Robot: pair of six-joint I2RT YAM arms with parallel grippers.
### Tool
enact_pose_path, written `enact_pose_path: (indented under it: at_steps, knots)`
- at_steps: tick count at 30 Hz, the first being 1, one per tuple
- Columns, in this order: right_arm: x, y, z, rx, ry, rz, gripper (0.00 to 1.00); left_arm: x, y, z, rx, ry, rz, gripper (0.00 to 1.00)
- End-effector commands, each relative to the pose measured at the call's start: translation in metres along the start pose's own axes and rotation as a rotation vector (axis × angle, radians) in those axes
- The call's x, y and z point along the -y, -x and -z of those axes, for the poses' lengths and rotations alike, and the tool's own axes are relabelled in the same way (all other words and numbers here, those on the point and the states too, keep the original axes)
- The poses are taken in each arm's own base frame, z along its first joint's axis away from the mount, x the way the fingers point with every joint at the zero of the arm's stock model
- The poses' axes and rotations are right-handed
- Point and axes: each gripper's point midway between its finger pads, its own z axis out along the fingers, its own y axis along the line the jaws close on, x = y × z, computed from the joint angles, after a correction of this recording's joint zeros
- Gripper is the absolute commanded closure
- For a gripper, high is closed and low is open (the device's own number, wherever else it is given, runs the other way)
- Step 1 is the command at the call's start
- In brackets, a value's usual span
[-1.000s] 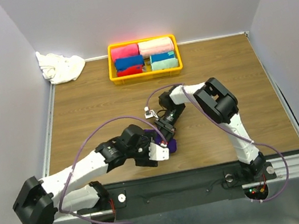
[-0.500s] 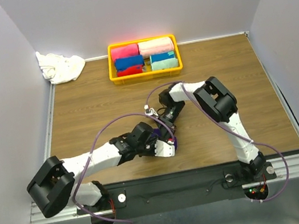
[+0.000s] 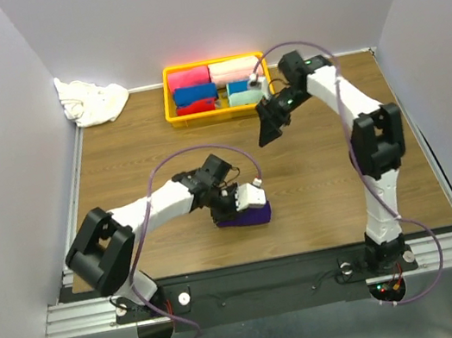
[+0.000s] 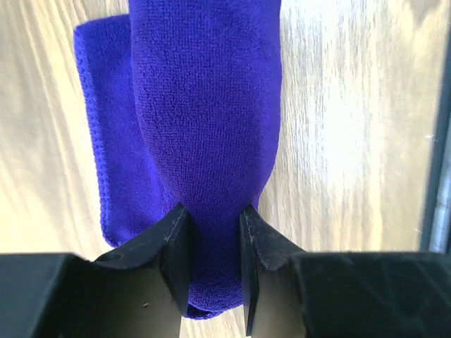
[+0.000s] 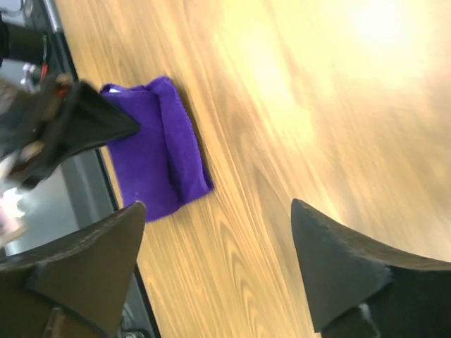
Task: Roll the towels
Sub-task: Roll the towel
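The purple towel (image 3: pixel 245 216) lies near the front of the table as a thick roll with a flatter layer beside it (image 4: pixel 204 105). My left gripper (image 3: pixel 238 208) reaches it from the left and is shut on one end of the roll (image 4: pixel 211 236), both fingers (image 4: pixel 176 246) pressing into the cloth. My right gripper (image 3: pixel 266 136) hangs open and empty in mid-air in front of the basket, well away from the purple towel (image 5: pixel 155 155), which its wrist view (image 5: pixel 217 208) shows from a distance. The white towel (image 3: pixel 93 101) lies crumpled in the far left corner.
A yellow basket (image 3: pixel 168 100) at the back holds pink, red, blue and teal rolled towels. Grey walls close in the table on the left, right and back. The black rail (image 3: pixel 271 275) with the arm bases runs along the near edge.
My left gripper has moved in from the left and shut on the purple roll. My right gripper has let go of it, opened, and swung up and back toward the basket.
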Motion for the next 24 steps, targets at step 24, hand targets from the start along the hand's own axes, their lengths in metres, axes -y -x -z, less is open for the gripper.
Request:
enact_pose_path:
  at_steps: [24]
  knots:
    - [-0.097, -0.042, -0.051, -0.024, -0.404, 0.575, 0.1, -0.035, -0.035, -0.023, 0.013, -0.615, 0.555, 0.67]
